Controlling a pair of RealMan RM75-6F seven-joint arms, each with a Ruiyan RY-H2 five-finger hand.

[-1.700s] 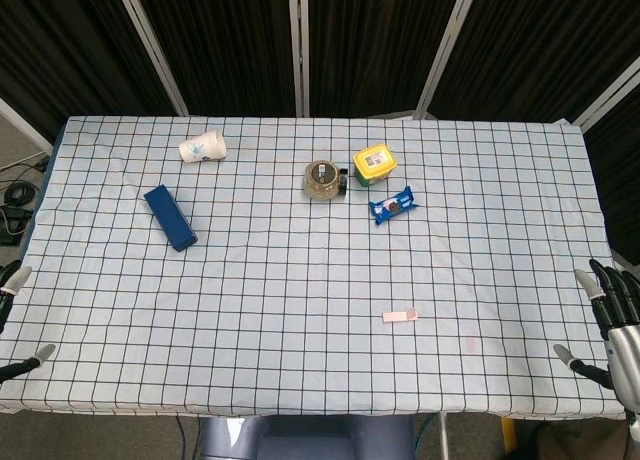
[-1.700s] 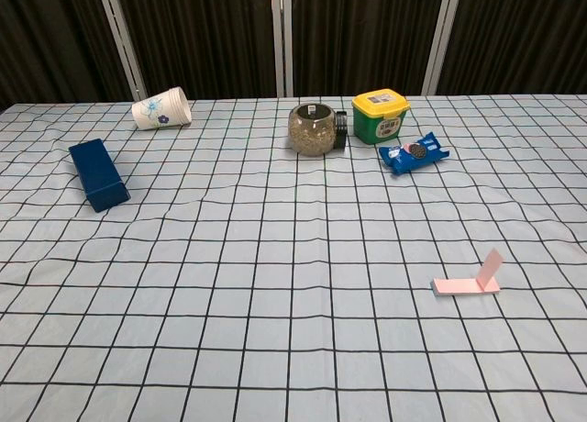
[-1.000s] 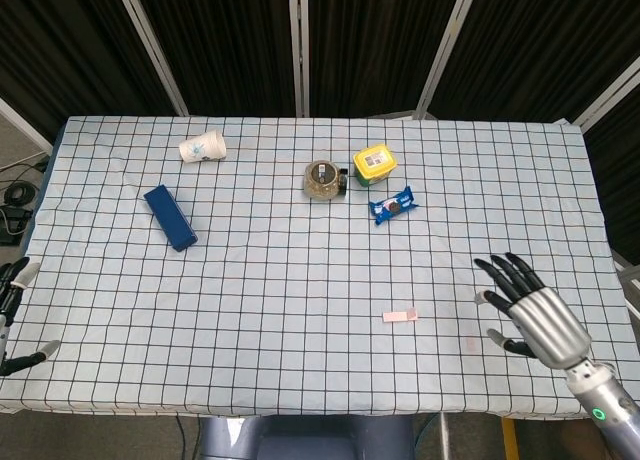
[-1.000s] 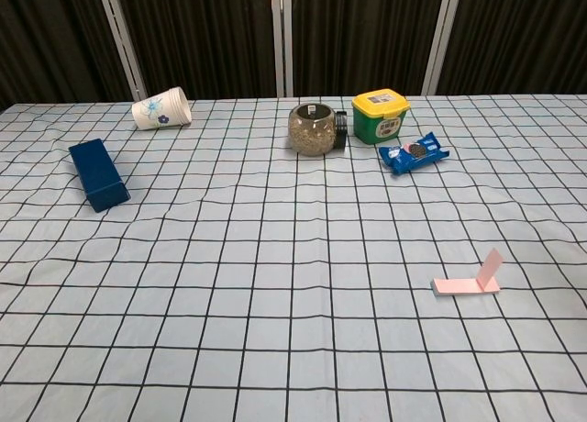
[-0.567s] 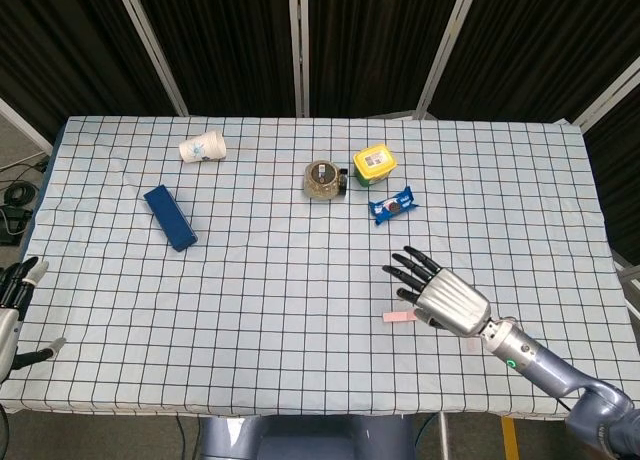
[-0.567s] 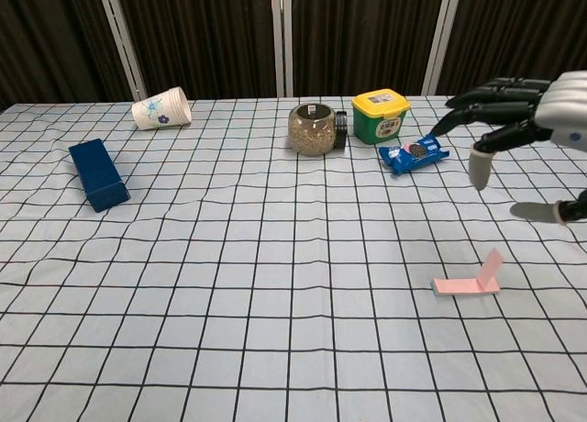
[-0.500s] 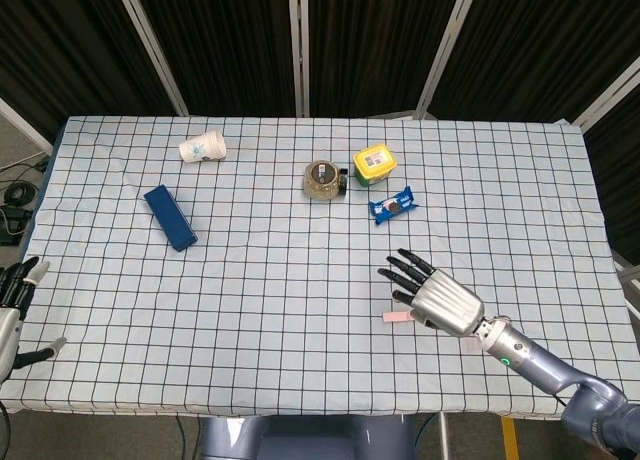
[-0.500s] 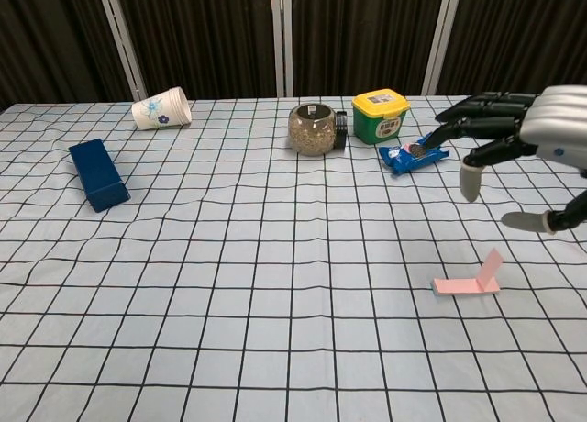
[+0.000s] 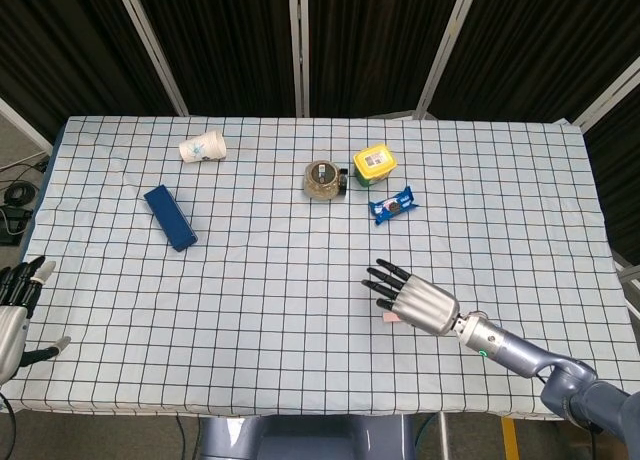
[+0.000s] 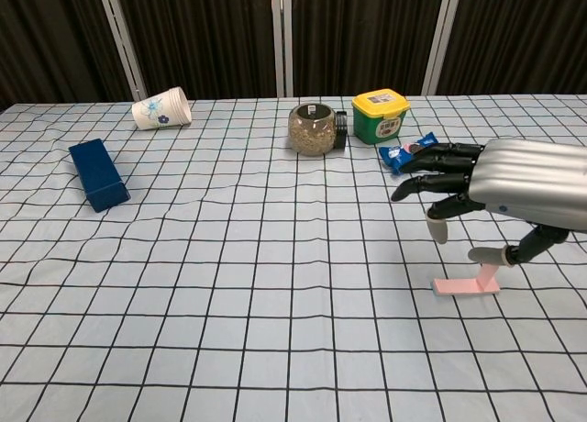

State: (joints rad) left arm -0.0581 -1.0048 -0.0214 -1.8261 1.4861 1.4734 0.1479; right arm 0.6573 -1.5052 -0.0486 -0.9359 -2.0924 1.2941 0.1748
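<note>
The right hand [image 10: 500,197] is held with fingers spread and nothing in it, over the pink folded card [image 10: 465,285] at lower right of the chest view; the card is mostly hidden in the head view. The left hand [image 9: 14,315], fingers apart, is cut off at the lower left edge beside the table [image 9: 250,310].

The right hand [image 10: 514,194], silver-backed with dark fingers spread, hovers over the small pink folded card [image 10: 466,284] on the blue checked tablecloth [image 10: 229,294]. Its thumb tip [image 10: 484,254] sits just above the card's raised flap.
</note>
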